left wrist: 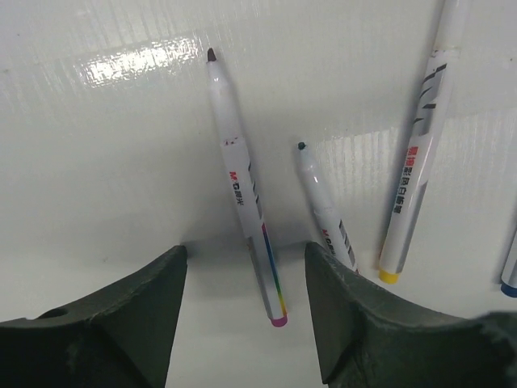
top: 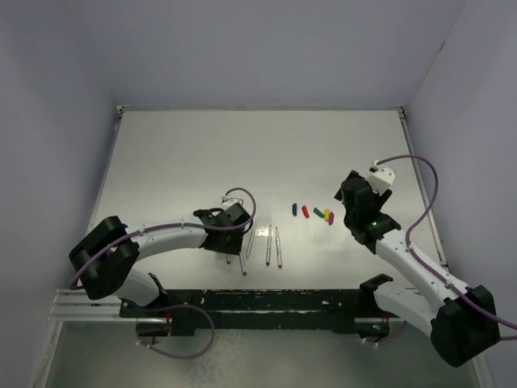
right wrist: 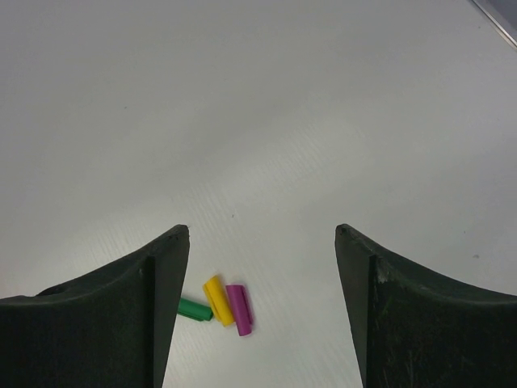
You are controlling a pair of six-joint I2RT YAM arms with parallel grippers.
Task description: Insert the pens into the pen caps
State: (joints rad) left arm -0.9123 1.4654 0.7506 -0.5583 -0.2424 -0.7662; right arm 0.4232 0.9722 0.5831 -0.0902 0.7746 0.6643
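Left gripper [left wrist: 245,267] is spread wide and low over the tabletop [left wrist: 97,162], holding nothing. The purple-ended pen [left wrist: 241,190] lies flat right between its fingers, uncapped tip pointing away from the wrist camera. Just to the side is the green-tipped pen [left wrist: 321,206], with its back end tucked under one finger. The yellow-ended pen [left wrist: 414,174] sits further out.

Right gripper [right wrist: 260,230] is spread too, also empty, hovering near the cap cluster. The green cap [right wrist: 194,309], yellow cap [right wrist: 216,297] and purple cap [right wrist: 239,309] are bunched up touching each other. The blue cap [top: 294,209] and red cap [top: 305,211] only show in the top view, a bit apart from those three.

My guess on handling: the pens look light, stiff and smooth, and being round they'll probably roll if nudged. I'd pinch mid-barrel so the tip end stays free. The caps look tiny and skiddy, so grab one across its sides with the open end left exposed. The purple one is packed against yellow, so that'll likely get bumped.
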